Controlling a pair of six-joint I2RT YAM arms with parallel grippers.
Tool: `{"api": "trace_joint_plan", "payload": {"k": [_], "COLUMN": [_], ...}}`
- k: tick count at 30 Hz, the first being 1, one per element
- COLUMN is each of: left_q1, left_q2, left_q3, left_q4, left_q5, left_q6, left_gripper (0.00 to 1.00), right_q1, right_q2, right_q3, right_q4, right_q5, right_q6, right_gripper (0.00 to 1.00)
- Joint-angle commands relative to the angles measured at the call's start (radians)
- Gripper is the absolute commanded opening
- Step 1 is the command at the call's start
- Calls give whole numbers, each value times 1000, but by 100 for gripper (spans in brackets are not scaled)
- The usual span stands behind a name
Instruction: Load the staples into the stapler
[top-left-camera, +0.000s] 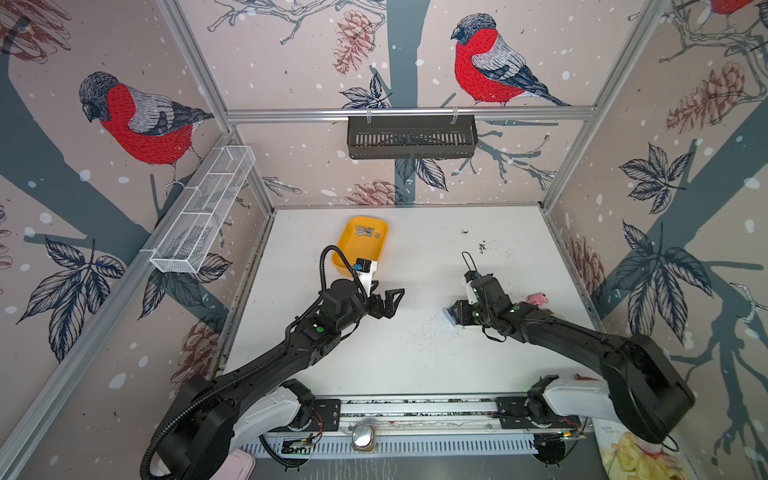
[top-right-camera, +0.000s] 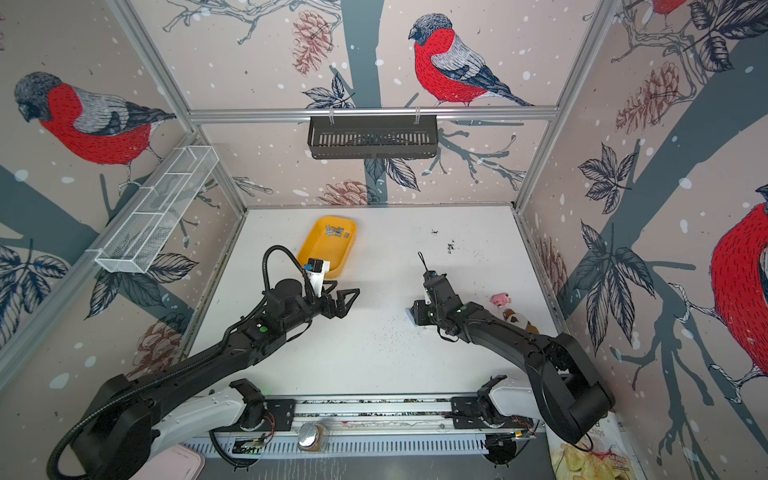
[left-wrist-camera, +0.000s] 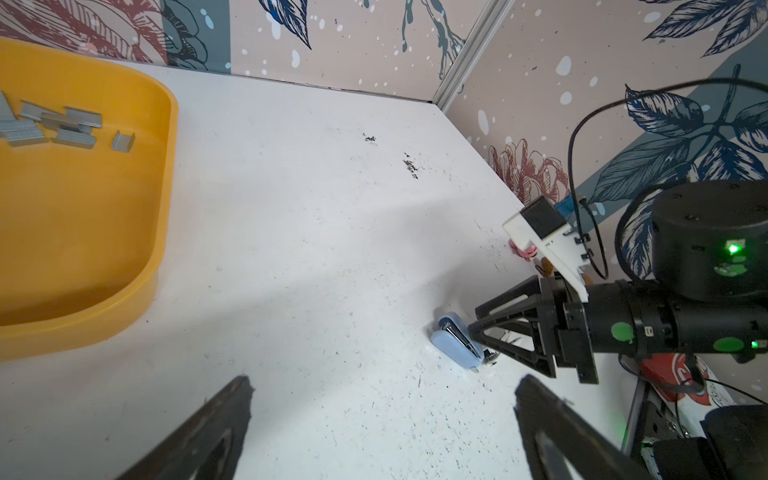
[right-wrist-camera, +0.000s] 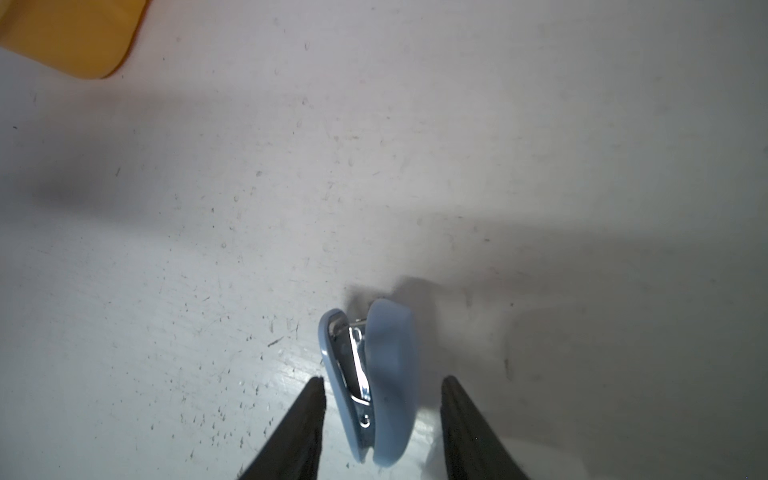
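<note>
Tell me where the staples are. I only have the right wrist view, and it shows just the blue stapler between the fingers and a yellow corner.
Observer: The staples lie in a loose cluster at the far end of the yellow tray, on the left half of the table.
Operator: Is the left gripper carrying one?
Observer: No. The left gripper is open and empty, above the table by the tray's near end.
Operator: Anything near my arm?
Observer: A small pink toy lies on the table beside the right arm, toward the right wall.
</note>
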Motion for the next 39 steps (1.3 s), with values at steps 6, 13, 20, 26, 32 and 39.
{"api": "trace_joint_plan", "payload": {"k": [6,13,20,26,32,39], "left_q1": [0,1,1,1,-2,-29], "left_q2": [-9,-27,-37,-41,25,176], "left_q3": [21,30,37,41,23,49], "left_q4": [-23,-80,-148,-226,-173,-85], "left_q5": [-42,-120,-149,-166,18,93], "left_q6": [-9,-51,-32,9,38,8], "left_gripper": [98,98,96,94,92,87], "right_q1": [31,96,171,171,130,-16], "right_q2": [31,102,242,260,113,-96], "right_q3": [-21,-1,101,155,110,-29], "right_q4": [86,206,386,420,258,145], "right_q5": [-29,-85,-174,-178,-25,-23], "right_q6": [108,230,300,264,158,78], "right_gripper": [41,36,36,37,42,44]}}
